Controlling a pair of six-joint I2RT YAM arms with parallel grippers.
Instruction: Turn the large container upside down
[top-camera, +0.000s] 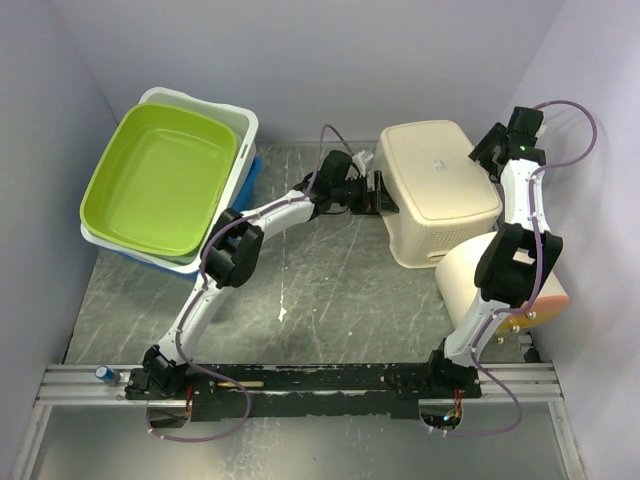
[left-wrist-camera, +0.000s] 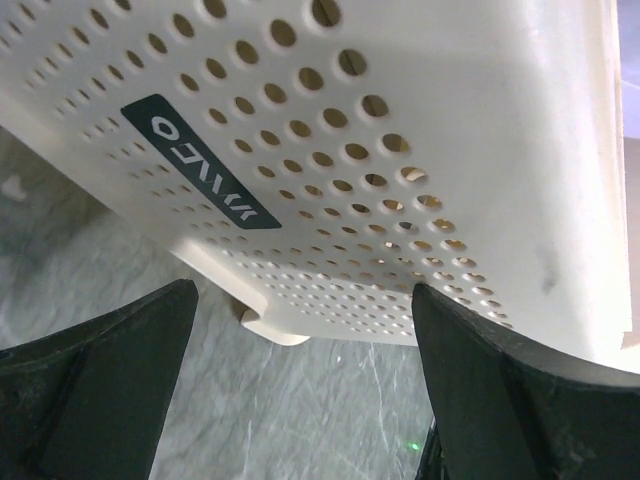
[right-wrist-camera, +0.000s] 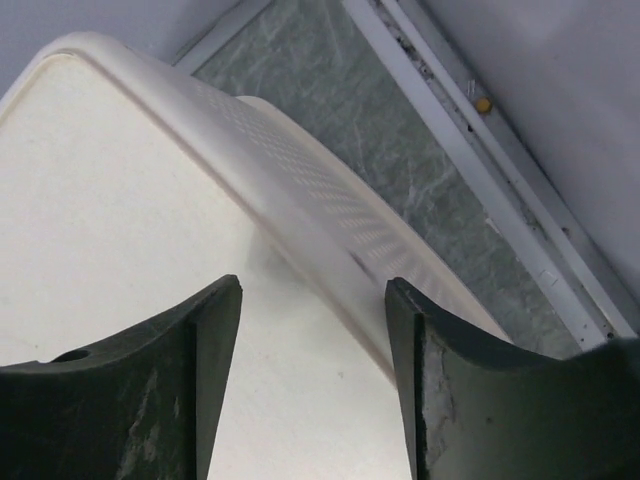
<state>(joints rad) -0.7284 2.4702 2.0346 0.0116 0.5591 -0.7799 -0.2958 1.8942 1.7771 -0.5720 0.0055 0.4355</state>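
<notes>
Jaws on the left gripper (top-camera: 378, 192) are spread wide and hold nothing; it sits to the right of a lime green plastic tub (top-camera: 160, 180) that is stacked in a white plastic tub (top-camera: 243, 122). Just beside it, the big cream plastic container with little holes (top-camera: 435, 190) sits bottom up on the grey table (top-camera: 330, 290). Over its far right corner, the right gripper (top-camera: 487, 155) has its jaws apart too and pinches nothing.

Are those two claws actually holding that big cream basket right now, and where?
Nothing is held. The left gripper stands wide open facing the cream container; the right gripper hangs open over its edge.
</notes>
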